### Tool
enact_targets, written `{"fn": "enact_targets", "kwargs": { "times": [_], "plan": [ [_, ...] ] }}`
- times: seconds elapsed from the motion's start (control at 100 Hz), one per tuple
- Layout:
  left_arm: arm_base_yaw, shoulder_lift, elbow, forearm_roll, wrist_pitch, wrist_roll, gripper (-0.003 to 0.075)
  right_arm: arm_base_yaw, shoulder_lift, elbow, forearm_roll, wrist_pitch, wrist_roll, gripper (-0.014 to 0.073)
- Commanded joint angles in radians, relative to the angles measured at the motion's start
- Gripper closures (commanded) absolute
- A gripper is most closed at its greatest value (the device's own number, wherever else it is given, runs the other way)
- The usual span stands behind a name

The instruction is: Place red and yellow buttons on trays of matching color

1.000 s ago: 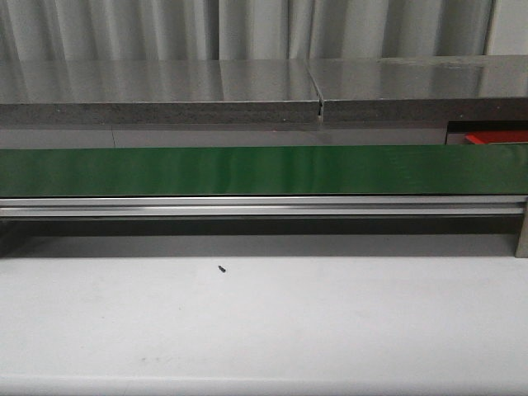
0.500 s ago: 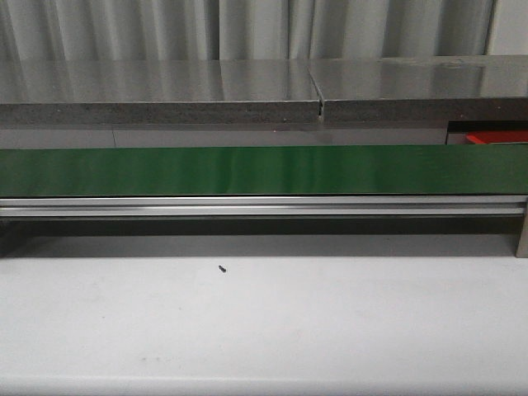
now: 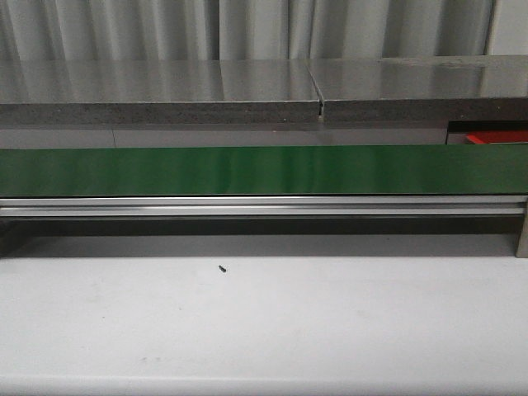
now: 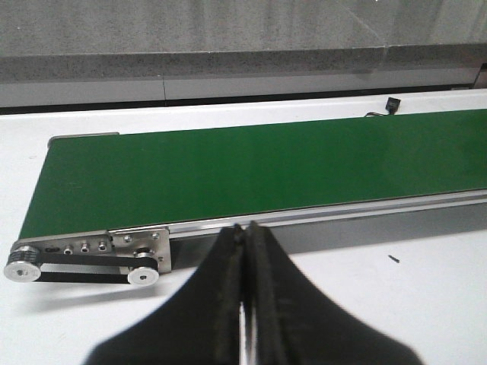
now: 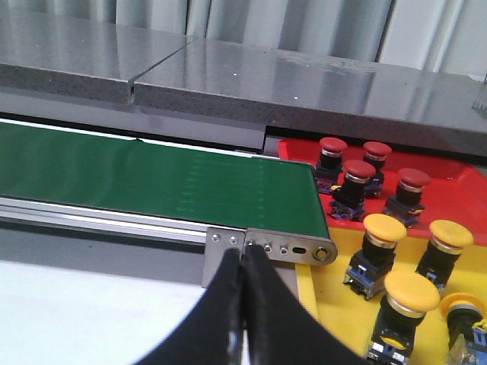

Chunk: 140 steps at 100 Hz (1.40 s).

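Green conveyor belt point(image 3: 264, 171) cut off at both side edges of the front view, ends unseen there. Red tray point(image 3: 495, 137) showing only as a sliver at the right edge behind the belt, contents hidden. Tiny dark speck point(image 3: 222, 268) on the white table point(image 3: 264, 330), too small to identify. In the right wrist view, yellow tray point(image 5: 335, 319) cropped at the lower edge, and the yellow button point(image 5: 464, 315) in the corner partly cut off, its base blurred.
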Motion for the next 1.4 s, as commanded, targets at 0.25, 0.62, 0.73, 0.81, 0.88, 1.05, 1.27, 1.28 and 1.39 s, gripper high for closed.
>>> {"fn": "enact_targets", "kwargs": {
  "times": [0.25, 0.62, 0.73, 0.81, 0.88, 1.05, 1.27, 1.28, 1.39],
  "plan": [
    [-0.008, 0.004, -0.027, -0.025, -0.067, 0.0, 0.0739, 0.004, -0.012, 0.001, -0.01, -0.081, 0.0, 0.0662],
    [-0.008, 0.004, -0.026, 0.003, -0.1, 0.0, 0.0739, 0.004, -0.012, 0.001, -0.01, -0.081, 0.0, 0.0662],
    [-0.008, -0.01, -0.008, 0.059, -0.1, 0.0, 0.0739, 0.004, -0.012, 0.001, -0.01, -0.081, 0.0, 0.0662],
    [-0.008, -0.038, 0.014, 0.105, -0.102, 0.0, 0.0739, 0.004, -0.012, 0.001, -0.01, -0.081, 0.0, 0.0662],
    [-0.008, -0.07, 0.037, 0.105, -0.106, 0.0, 0.0739, 0.004, -0.012, 0.001, -0.01, -0.081, 0.0, 0.0662],
    [-0.008, -0.183, 0.09, 0.12, -0.159, 0.0, 0.0739, 0.004, -0.012, 0.001, -0.01, -0.081, 0.0, 0.0662],
    [-0.008, -0.391, 0.185, 0.217, -0.167, 0.0, 0.0739, 0.004, -0.012, 0.001, -0.01, -0.081, 0.0, 0.0662],
    [-0.008, -0.405, 0.193, 0.222, -0.167, 0.0, 0.0739, 0.004, -0.012, 0.001, -0.01, -0.081, 0.0, 0.0662],
    [-0.008, -0.473, 0.251, 0.255, -0.194, -0.014, 0.0739, 0.004, -0.012, 0.001, -0.01, -0.081, 0.0, 0.0662]
  ]
}}
